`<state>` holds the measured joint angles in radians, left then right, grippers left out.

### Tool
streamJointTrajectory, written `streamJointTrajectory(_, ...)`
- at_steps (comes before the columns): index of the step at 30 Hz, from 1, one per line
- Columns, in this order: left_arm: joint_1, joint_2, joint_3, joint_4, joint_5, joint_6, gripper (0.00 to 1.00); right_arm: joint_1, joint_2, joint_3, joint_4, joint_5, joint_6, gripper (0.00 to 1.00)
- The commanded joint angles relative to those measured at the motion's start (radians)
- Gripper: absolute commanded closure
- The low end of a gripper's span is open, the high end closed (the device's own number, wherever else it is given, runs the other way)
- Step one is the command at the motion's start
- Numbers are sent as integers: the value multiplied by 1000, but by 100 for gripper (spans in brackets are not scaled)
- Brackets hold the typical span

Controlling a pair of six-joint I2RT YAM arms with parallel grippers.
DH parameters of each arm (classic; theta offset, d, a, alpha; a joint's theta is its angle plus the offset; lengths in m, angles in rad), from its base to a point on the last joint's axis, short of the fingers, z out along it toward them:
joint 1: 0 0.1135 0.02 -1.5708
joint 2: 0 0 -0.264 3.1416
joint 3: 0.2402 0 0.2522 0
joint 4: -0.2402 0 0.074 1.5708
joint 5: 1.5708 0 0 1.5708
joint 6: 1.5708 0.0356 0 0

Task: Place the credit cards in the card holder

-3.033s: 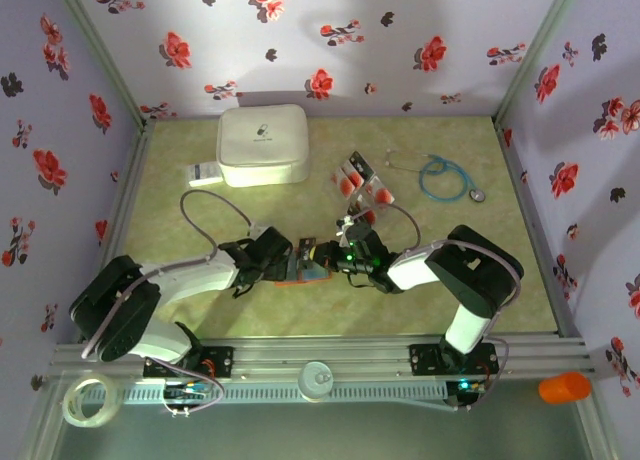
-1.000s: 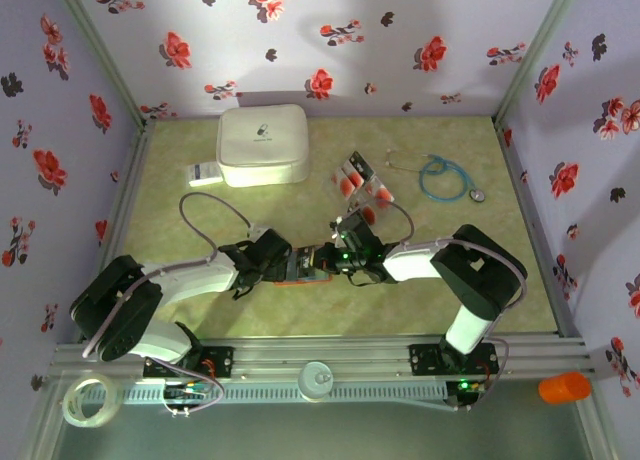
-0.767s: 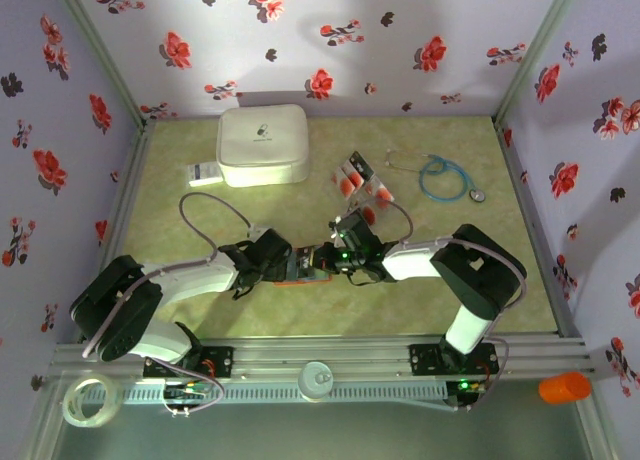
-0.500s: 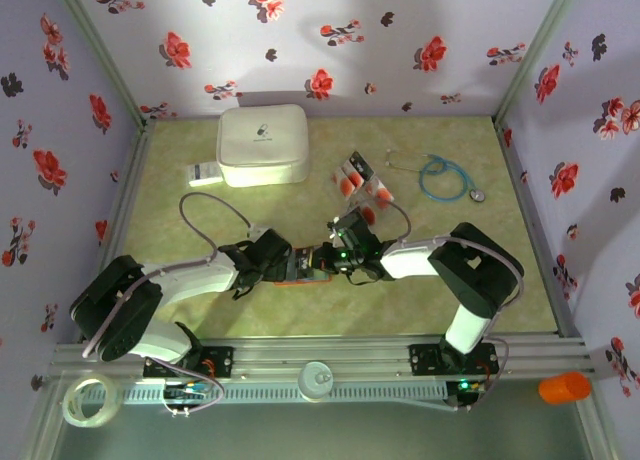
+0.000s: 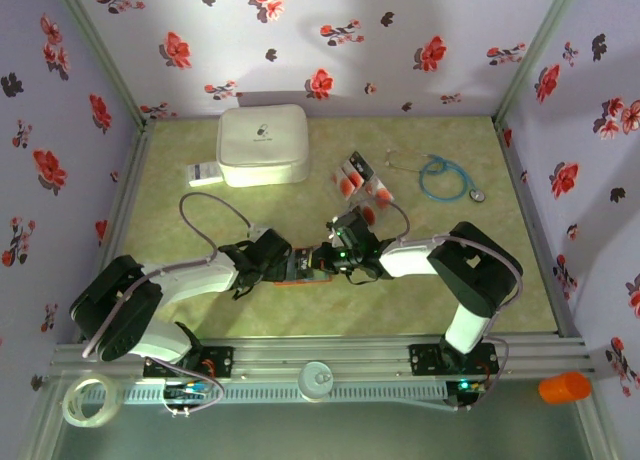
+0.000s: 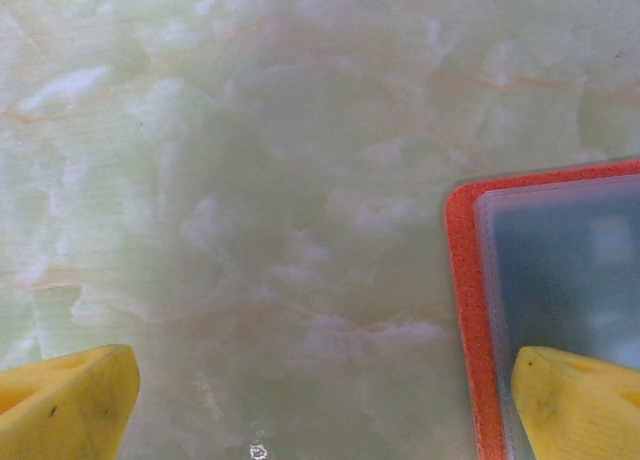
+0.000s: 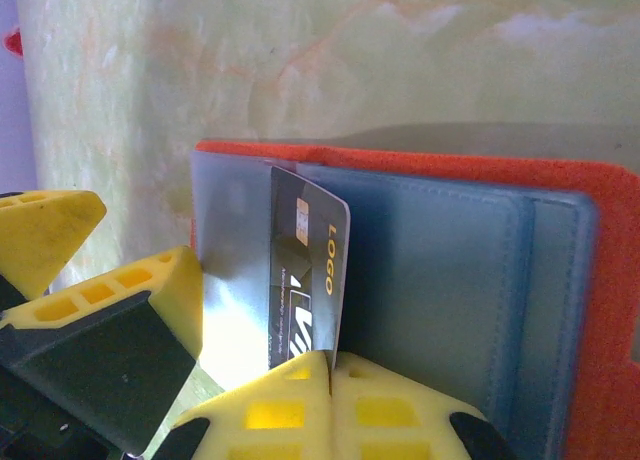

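Observation:
The orange-red card holder (image 7: 420, 162) lies open on the table, bluish-grey inside up, between the two grippers (image 5: 292, 280). My right gripper (image 7: 330, 365) is shut on a dark credit card (image 7: 305, 270) with a gold chip, held at a slant with its far end at the holder's left pocket. My left gripper (image 6: 320, 400) is open: its right finger (image 6: 575, 405) rests on the holder's clear pocket by the orange rim (image 6: 463, 280), its left finger (image 6: 65, 410) over bare table. From above, the left gripper (image 5: 283, 263) and right gripper (image 5: 322, 257) nearly meet. More credit cards (image 5: 352, 175) lie behind them.
A big white rounded case (image 5: 263, 143) sits at the back left with a white barcode label (image 5: 203, 173) beside it. A stethoscope (image 5: 445, 177) lies at the back right. A tape roll (image 5: 85, 400) and an orange cylinder (image 5: 563, 387) are off the table in front.
The right gripper has turned slightly with the card, still over the holder. The left arm has stayed put.

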<state>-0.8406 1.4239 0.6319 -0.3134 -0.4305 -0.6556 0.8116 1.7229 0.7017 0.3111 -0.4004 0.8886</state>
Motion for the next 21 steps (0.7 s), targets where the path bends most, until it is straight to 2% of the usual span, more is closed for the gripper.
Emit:
streamJointTrajectory(1,-3,15,-22,-13,-11,-12,4,1,3,-6,-139,16,-39,100)
streamJointTrajectory(21,-3,18,-24,-7,-11,-12,4,-1,38,21,-170,3,-45,100)
